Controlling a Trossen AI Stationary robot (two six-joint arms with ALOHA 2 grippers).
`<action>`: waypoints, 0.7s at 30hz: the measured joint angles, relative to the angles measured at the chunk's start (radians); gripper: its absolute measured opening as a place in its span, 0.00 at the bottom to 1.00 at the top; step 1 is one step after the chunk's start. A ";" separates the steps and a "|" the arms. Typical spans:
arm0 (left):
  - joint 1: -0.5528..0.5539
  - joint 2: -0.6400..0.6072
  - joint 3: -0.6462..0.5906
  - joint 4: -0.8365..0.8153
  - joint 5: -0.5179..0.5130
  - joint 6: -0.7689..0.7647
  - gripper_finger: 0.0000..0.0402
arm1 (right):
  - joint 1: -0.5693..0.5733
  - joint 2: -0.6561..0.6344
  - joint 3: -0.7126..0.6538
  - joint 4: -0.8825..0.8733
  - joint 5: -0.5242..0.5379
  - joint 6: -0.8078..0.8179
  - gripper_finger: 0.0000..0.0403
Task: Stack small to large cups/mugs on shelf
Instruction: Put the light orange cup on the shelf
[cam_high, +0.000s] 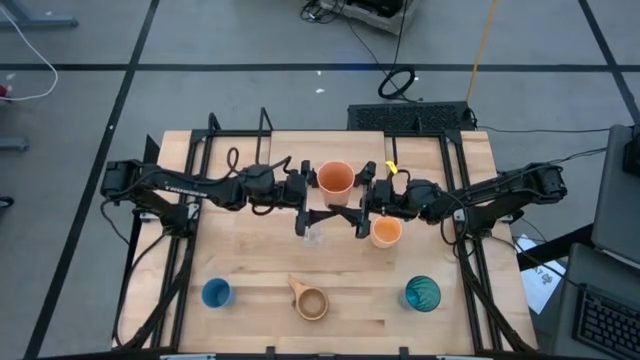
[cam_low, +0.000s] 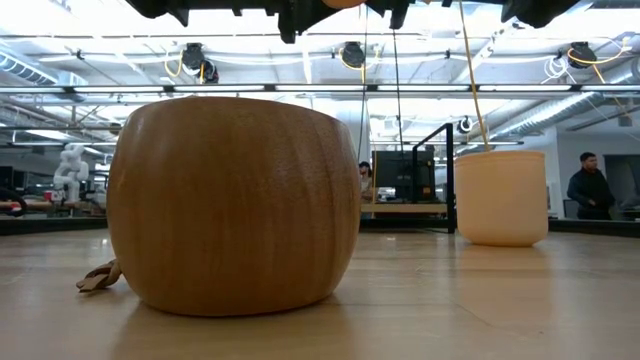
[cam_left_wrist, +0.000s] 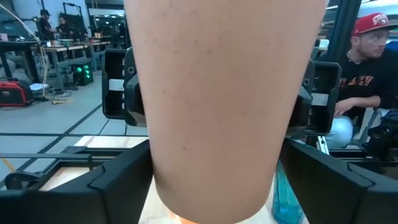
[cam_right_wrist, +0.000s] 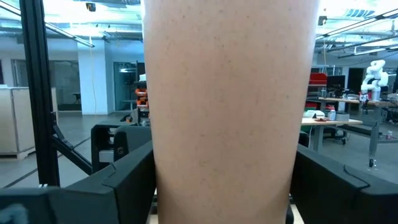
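Observation:
An orange cup (cam_high: 335, 180) is held upright in the air over the table's far middle, mouth up. My left gripper (cam_high: 303, 192) comes at it from the left and my right gripper (cam_high: 366, 192) from the right; both are shut on it. The cup fills both wrist views (cam_left_wrist: 217, 93) (cam_right_wrist: 224, 99). A second orange cup (cam_high: 386, 232) and a tiny clear cup (cam_high: 312, 238) stand on the table below them. A blue cup (cam_high: 216, 293), a tan handled mug (cam_high: 310, 301) and a teal tumbler (cam_high: 422, 293) stand along the near edge. I cannot make out the shelf. My left gripper pinches the orange cup's lower wall (cam_left_wrist: 163, 168) between its two fingers (cam_left_wrist: 112, 180), one on each side. The fingers lie level and come from the table's left. The cup stands upright, lifted clear of the table. My right gripper pinches the same cup's wall (cam_right_wrist: 168, 168) between its two fingers (cam_right_wrist: 118, 180), one on each side. The fingers lie level and come from the table's right, opposite my left gripper. The cup is upright and clear of the table.
Black rod frames (cam_high: 190, 200) (cam_high: 470, 230) run along the table's left and right sides, under the arms. In the low view the tan mug (cam_low: 235, 200) stands close in front and the second orange cup (cam_low: 500, 197) behind it to the right. People stand in the room beyond.

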 joint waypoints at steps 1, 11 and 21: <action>0.000 0.000 0.000 0.003 -0.004 0.000 0.87 | 0.000 0.000 0.000 0.000 0.000 0.000 0.73; 0.007 0.000 -0.001 0.020 -0.007 0.002 0.73 | 0.000 0.000 0.001 0.004 0.000 0.001 0.73; -0.012 -0.001 0.000 -0.009 -0.006 -0.020 0.82 | 0.000 0.000 0.001 0.002 -0.005 -0.002 0.73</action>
